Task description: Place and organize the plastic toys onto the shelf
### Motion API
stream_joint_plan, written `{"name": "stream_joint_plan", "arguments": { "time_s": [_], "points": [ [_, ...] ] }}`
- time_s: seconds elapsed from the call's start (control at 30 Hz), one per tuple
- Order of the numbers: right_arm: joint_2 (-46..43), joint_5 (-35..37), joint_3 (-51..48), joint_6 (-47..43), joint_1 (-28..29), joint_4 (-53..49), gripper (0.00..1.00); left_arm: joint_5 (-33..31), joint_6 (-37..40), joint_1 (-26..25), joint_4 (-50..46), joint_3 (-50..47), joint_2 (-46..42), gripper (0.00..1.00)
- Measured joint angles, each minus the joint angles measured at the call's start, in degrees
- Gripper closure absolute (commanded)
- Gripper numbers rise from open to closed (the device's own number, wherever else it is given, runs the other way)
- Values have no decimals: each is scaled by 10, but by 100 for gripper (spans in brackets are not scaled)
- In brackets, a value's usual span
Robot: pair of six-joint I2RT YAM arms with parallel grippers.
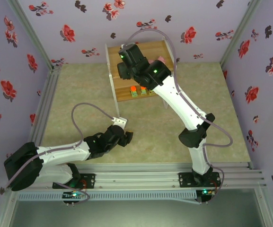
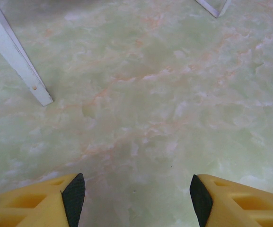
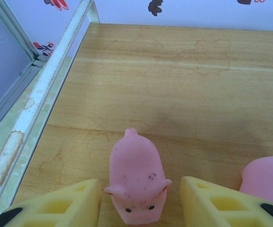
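Right gripper (image 3: 140, 191) over shelf (image 3: 174, 71) top board, fingers apart, straddling 1 pink pig (image 3: 136, 175) standing on that board; 2nd pig (image 3: 268, 177) just beside it. Left gripper (image 2: 137, 198) apart, low over table (image 2: 164, 104) near shelf leg (image 2: 18, 61).

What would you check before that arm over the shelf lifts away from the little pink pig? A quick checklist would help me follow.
1. Pink pig rests on the shelf's top board: ok.
2. Right jaws stand apart, with a slim gap on either side of the pig: ok.
3. Second pig clear of the finger beside it: cannot tell, they overlap in the wrist view.
4. Orange-topped blocks sit on the lower board, apart from the pigs: ok.
5. Left jaws open and empty above the table: ok.
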Motion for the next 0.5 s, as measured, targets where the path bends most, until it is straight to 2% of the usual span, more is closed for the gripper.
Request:
{"name": "stream_joint_plan", "arguments": {
  "time_s": [0.5],
  "points": [
    [-30,7,-14,-9,5,-8,44,0,0,0,0,0,0,35]
  ]
}}
